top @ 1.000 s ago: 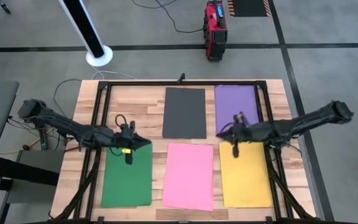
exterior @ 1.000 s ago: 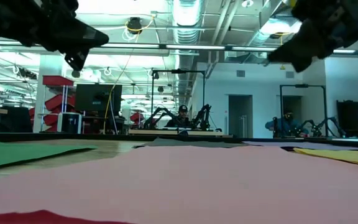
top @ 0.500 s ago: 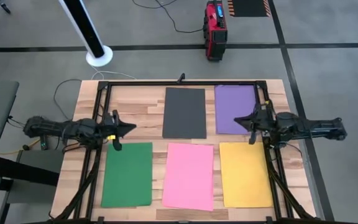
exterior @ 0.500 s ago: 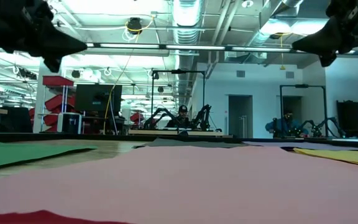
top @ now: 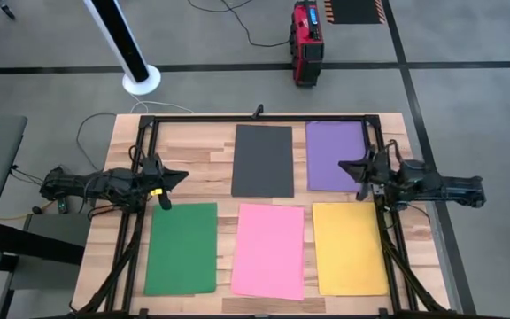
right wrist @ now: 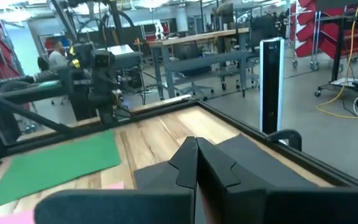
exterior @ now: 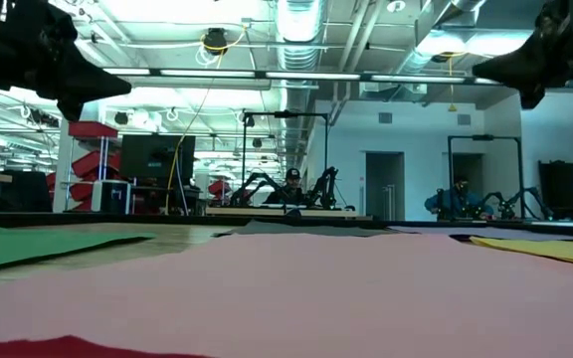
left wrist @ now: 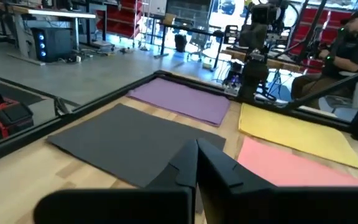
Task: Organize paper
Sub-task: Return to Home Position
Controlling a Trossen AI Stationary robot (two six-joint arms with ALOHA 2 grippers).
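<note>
- On the bench (top: 193, 152) the paper lies flat in two rows, each colour apart from the others; the dark grey sheet (top: 263, 160) and purple sheet (top: 330, 146) are in the far row; the green sheet (top: 181, 248), pink sheet (top: 268, 251) and yellow sheet (top: 350, 247) are in the near row.
- The left gripper (top: 173, 175) hangs over bare wood just beyond the green sheet's far edge; its fingers (left wrist: 222, 171) are clenched together on nothing.
- The right gripper (top: 347, 165) hangs over the purple sheet's near right part; its fingers (right wrist: 219, 165) are likewise clenched and empty; the low view shows both grippers well above the sheets.
- Sorting looks finished, so what is left is parking the arms. Draw each arm outward at height and never dip toward the sheets; a graze would probably skew such thin paper; leave the fingers pressed together throughout.
</note>
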